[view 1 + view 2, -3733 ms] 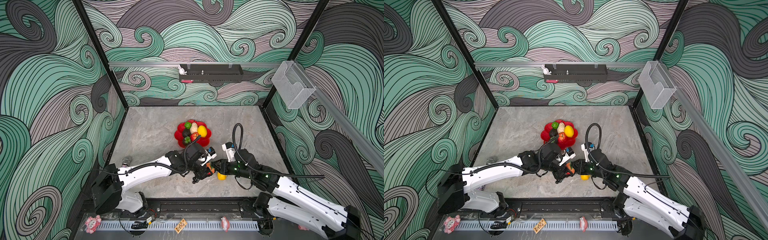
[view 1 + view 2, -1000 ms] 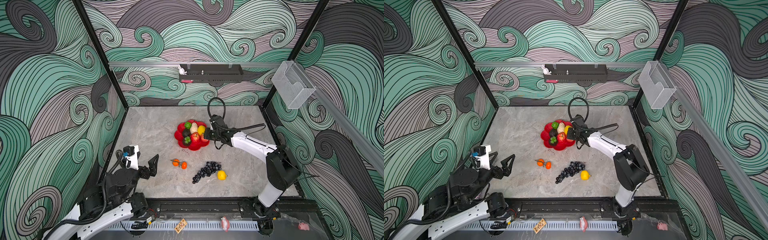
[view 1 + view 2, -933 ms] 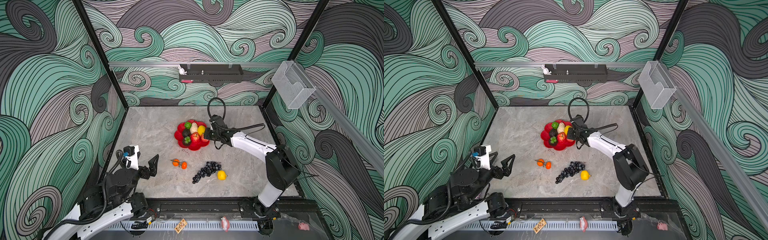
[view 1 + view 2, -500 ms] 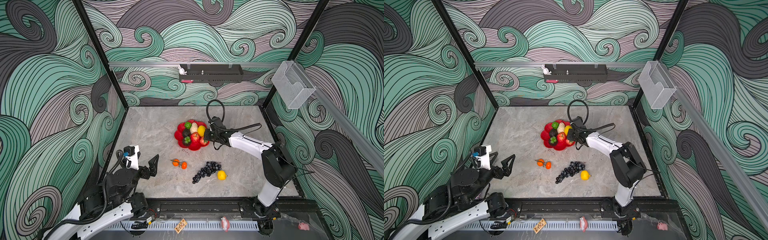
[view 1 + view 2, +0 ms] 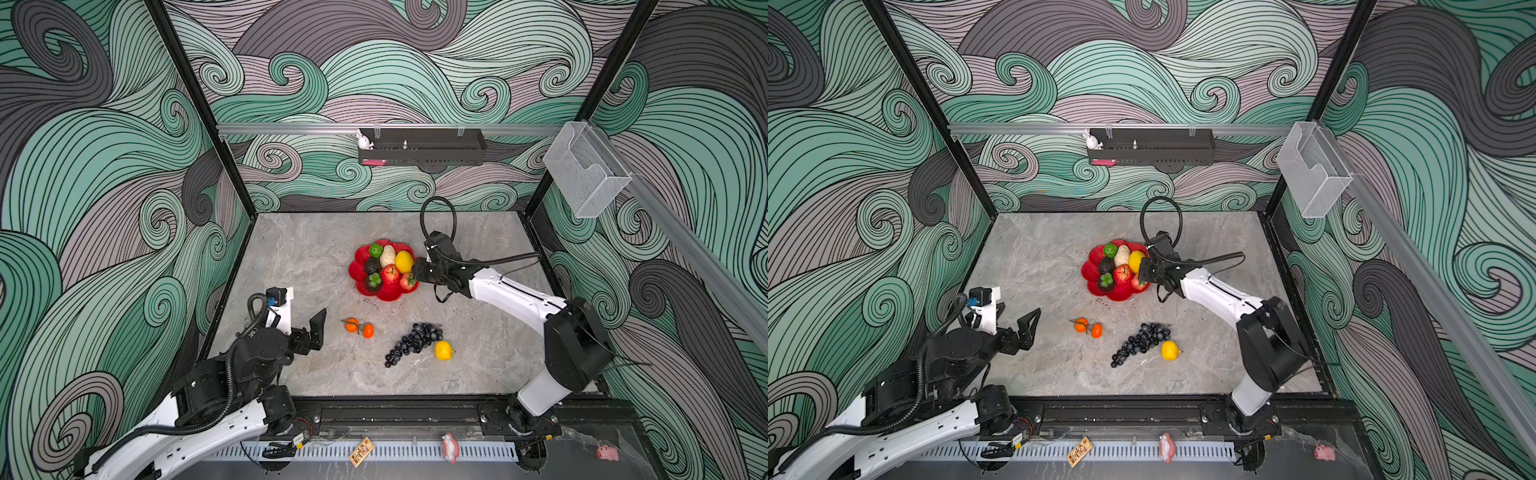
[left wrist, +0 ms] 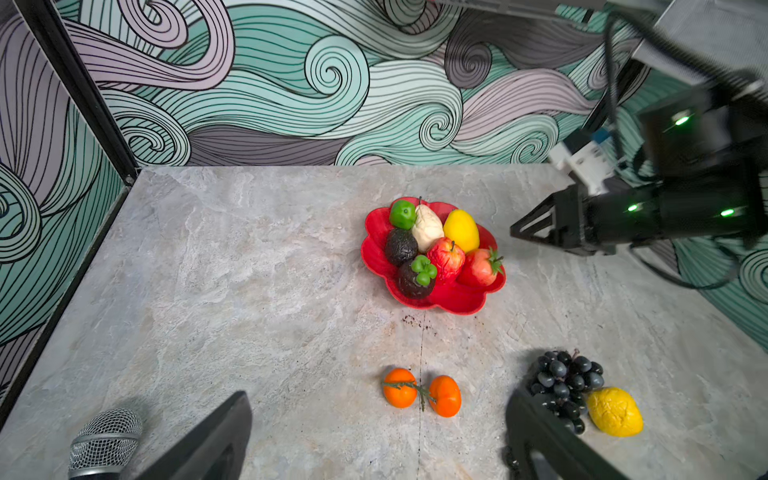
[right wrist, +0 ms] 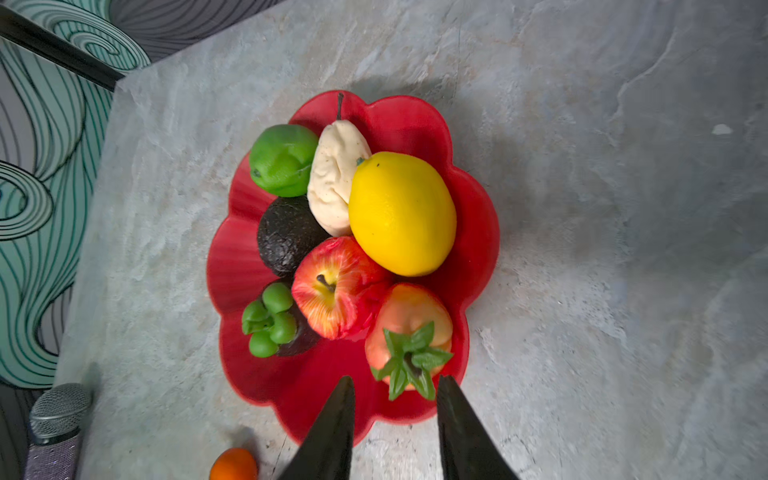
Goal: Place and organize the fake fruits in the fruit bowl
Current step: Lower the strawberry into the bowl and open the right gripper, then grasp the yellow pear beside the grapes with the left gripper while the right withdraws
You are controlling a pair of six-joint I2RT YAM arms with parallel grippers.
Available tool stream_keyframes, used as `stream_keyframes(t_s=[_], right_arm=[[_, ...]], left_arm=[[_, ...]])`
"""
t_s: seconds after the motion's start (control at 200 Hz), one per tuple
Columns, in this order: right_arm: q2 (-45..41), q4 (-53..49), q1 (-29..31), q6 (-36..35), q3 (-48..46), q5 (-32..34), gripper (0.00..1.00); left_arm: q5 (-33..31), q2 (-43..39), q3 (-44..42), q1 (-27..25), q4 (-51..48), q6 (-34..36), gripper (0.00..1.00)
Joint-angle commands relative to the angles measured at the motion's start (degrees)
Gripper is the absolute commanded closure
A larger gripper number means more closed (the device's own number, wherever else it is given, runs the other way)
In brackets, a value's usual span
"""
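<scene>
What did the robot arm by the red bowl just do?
The right gripper opened and let go of the red leafy-topped fruit, which now lies in the fruit bowl. The left gripper opened and pulled back; the oranges, grapes and loose lemon stayed on the table.

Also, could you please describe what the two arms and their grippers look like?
The left arm and right arm have white shells and black joints, each with a black cable. The left gripper and right gripper have black, tapered fingers with triangular cut-outs. Each wrist bears a white camera mount with a blue part; green lights show on the right one.
</scene>
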Motion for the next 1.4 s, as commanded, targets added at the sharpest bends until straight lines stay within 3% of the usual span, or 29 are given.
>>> stream_keyframes(t_s=[0.0, 0.175, 0.285, 0.395, 0.585, 0.766, 0.926, 1.191, 1.396], right_arm=[[-7.6, -4.7, -0.2, -3.2, -3.0, 1.0, 0.58], [-21.4, -11.5, -0.3, -4.5, -11.8, -0.1, 0.49], [-31.4, -16.2, -0.5, -4.1, -16.9, -0.6, 0.43], [-41.8, -22.4, -0.6, -2.7, -20.2, -0.5, 0.39], [-57.5, -33.1, -0.6, -1.1, -21.2, 3.0, 0.34], [-66.1, -37.0, -0.8, -5.0, -14.9, 7.8, 0.27], [-68.6, -38.5, -0.7, -7.4, -9.3, 11.9, 0.23], [-75.5, -39.4, -0.8, -9.5, -6.1, 13.5, 0.22], [-77.9, -40.9, -0.6, -9.6, -6.7, 13.3, 0.22]], left_arm=[[1.0, 3.8, 2.0, 0.2, -1.9, -0.9, 0.03], [9.7, 12.5, 1.5, 0.2, 1.4, 1.9, 0.04], [24.8, 19.4, -0.3, 0.1, 7.7, 8.1, 0.04], [34.6, 27.5, 0.4, 0.0, 11.9, 6.5, 0.07], [42.9, 40.9, 2.6, -2.7, 22.2, 5.6, 0.14], [42.8, 55.5, 10.5, -9.7, 24.9, 13.5, 0.25], [42.2, 67.5, 17.1, -11.6, 24.8, 20.7, 0.3], [39.6, 77.1, 22.4, -11.9, 26.1, 30.7, 0.3], [37.1, 82.7, 26.0, -11.9, 26.3, 33.9, 0.29]])
